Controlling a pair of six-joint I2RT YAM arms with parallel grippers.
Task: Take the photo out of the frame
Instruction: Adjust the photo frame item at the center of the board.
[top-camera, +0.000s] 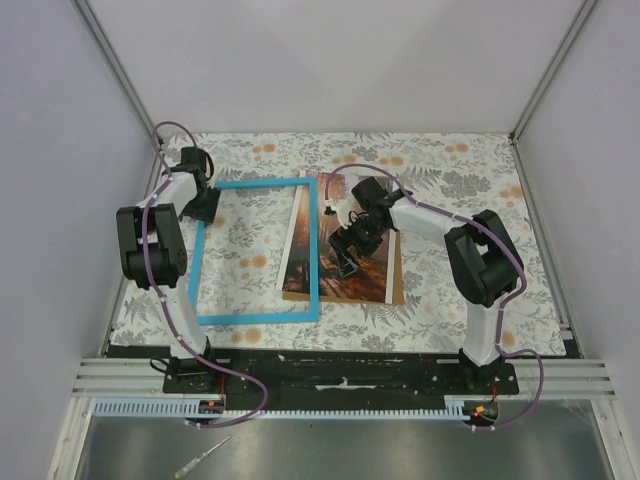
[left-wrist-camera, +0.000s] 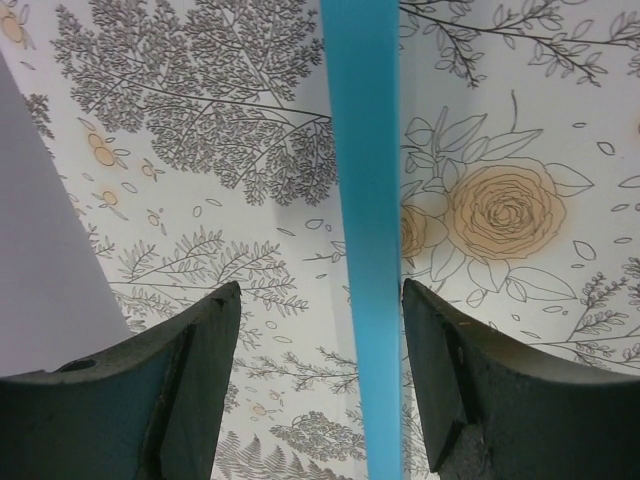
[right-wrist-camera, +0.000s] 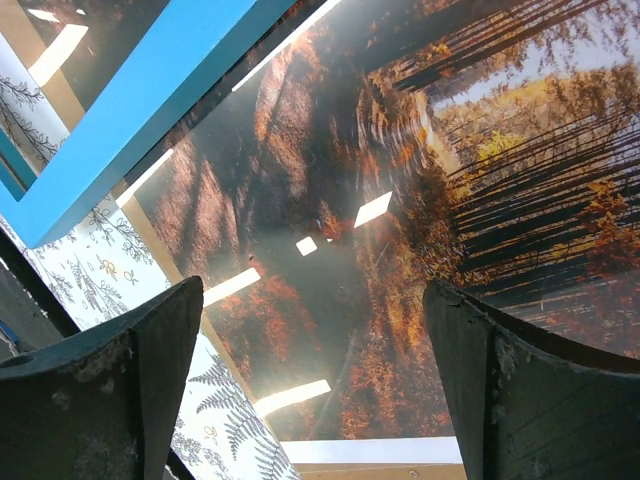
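Observation:
The bright-blue frame (top-camera: 258, 317) lies flat on the floral table cover, left of centre. The photo (top-camera: 368, 272), an orange-brown forest print, lies to its right, and the frame's right bar crosses the photo's left strip. My left gripper (top-camera: 204, 208) is at the frame's far-left corner. In the left wrist view the frame bar (left-wrist-camera: 362, 200) runs between my open left gripper (left-wrist-camera: 320, 290), close to the right-hand finger and with a wide gap on the other side. My right gripper (top-camera: 345, 260) hovers open over the photo (right-wrist-camera: 400, 200), holding nothing (right-wrist-camera: 312, 285); the frame (right-wrist-camera: 140, 100) passes at upper left.
A brown backing board (top-camera: 396, 288) shows under the photo's right and near edges. The floral cover (top-camera: 450, 170) spreads over the table. Pale enclosure walls with metal posts (top-camera: 545, 70) close in on the left, right and far sides.

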